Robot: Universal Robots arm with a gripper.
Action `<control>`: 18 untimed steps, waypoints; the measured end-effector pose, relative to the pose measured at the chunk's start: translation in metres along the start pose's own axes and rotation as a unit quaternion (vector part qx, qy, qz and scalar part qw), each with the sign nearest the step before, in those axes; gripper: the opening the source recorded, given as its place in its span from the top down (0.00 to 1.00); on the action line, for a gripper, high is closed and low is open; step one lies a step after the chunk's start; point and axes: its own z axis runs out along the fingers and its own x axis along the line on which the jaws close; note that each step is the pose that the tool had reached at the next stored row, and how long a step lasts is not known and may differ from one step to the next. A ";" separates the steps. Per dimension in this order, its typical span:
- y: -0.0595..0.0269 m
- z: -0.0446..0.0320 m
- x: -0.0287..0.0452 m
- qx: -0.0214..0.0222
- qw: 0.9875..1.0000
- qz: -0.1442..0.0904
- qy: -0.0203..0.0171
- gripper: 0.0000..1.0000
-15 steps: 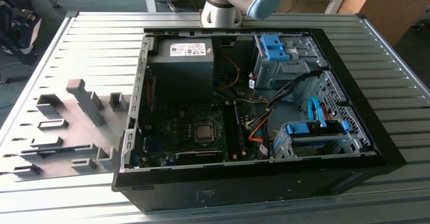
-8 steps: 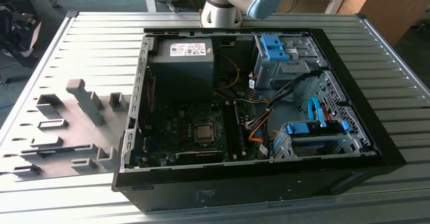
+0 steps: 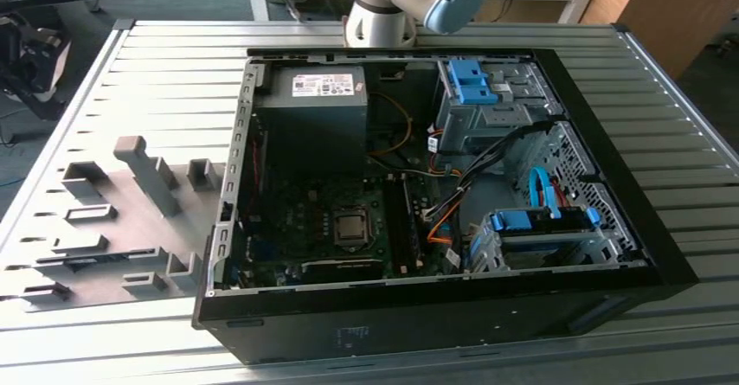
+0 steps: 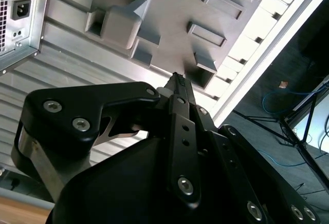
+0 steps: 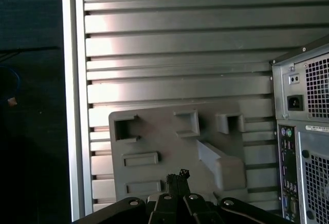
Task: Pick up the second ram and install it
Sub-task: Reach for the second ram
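Currently the gripper (image 4: 177, 78), fingers closed together, hangs above the grey holder tray (image 5: 154, 134) near the PC case (image 5: 308, 131).

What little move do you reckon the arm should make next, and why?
Probably open the end effector while it is high above the grey holder tray. In both wrist views it hangs over the tray with its fingers together and nothing between them, so it cannot take the second ram as it is. I cannot pick out that stick for certain.
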 end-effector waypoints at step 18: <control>-0.0012 0.0106 0.0063 0.000 1.000 0.000 0.000 0.89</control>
